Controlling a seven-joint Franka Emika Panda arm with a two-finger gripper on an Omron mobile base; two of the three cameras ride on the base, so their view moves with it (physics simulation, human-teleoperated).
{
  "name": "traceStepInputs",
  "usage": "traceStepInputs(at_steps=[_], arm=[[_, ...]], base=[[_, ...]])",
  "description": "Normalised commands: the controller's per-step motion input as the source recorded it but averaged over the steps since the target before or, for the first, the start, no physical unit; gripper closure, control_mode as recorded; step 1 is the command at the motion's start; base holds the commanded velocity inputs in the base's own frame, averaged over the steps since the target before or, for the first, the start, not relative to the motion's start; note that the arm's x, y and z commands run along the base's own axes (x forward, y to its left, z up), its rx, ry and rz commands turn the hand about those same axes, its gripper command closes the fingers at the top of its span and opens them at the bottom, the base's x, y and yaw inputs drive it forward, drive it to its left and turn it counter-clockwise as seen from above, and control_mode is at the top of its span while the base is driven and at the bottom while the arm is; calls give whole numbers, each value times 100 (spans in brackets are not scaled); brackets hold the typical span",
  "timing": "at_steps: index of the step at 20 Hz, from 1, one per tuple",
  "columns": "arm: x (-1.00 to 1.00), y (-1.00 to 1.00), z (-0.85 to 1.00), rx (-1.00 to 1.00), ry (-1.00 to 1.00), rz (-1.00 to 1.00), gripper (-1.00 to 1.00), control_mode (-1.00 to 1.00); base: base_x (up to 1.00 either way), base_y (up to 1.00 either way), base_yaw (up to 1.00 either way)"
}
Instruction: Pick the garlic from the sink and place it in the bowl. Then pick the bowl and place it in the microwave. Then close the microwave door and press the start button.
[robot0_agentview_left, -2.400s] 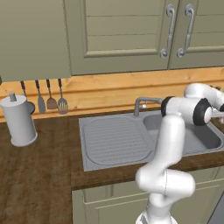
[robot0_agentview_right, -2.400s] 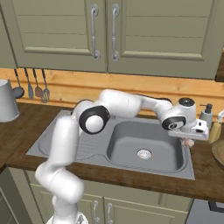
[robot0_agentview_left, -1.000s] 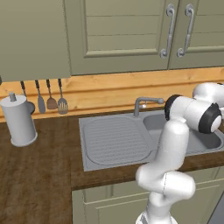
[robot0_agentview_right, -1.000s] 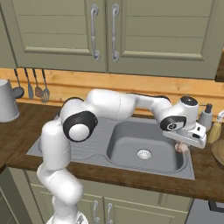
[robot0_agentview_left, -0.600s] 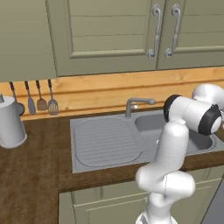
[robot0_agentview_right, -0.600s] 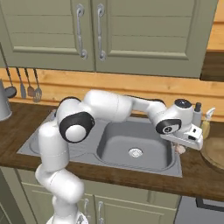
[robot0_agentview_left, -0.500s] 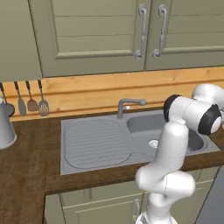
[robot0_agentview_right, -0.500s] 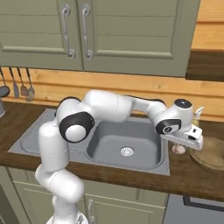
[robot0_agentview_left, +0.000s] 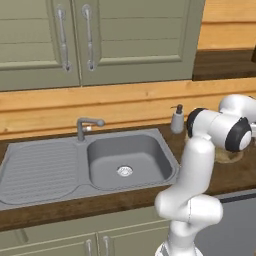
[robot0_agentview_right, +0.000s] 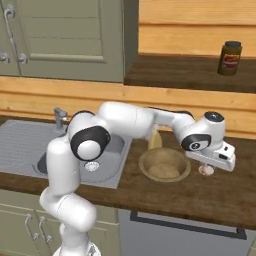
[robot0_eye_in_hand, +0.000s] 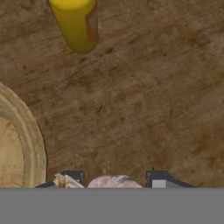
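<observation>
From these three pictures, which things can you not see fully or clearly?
- Pale pinkish garlic bulb between the dark finger tips: hand view, mostly cut off at the bottom.
- Wide brown wooden bowl: hand view, cut by the left edge.
- Yellow bottle: hand view, cut by the top edge.
- Grey metal sink: right base view, partly behind the white arm.

We count one sink (robot0_agentview_left: 75, 167), one tap (robot0_agentview_left: 85, 127), one soap bottle (robot0_agentview_left: 177, 120), one bowl (robot0_agentview_right: 164, 164), one garlic bulb (robot0_agentview_right: 206, 170), one jar (robot0_agentview_right: 229, 58), one yellow bottle (robot0_eye_in_hand: 76, 22).
</observation>
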Motion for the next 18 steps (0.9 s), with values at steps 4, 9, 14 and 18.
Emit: traceStepInputs(at_steps=[4, 9, 14, 18], arm=[[0, 0, 0, 0, 0, 0, 100, 100], [0, 7, 0, 0, 0, 1, 100, -100], [2, 77, 0, 0, -1, 8, 100, -100], [12, 100, 0, 0, 0, 9, 100, -100]], base=[[-4, -51, 3], [3, 8, 3], [0, 0, 0], [0, 0, 0]])
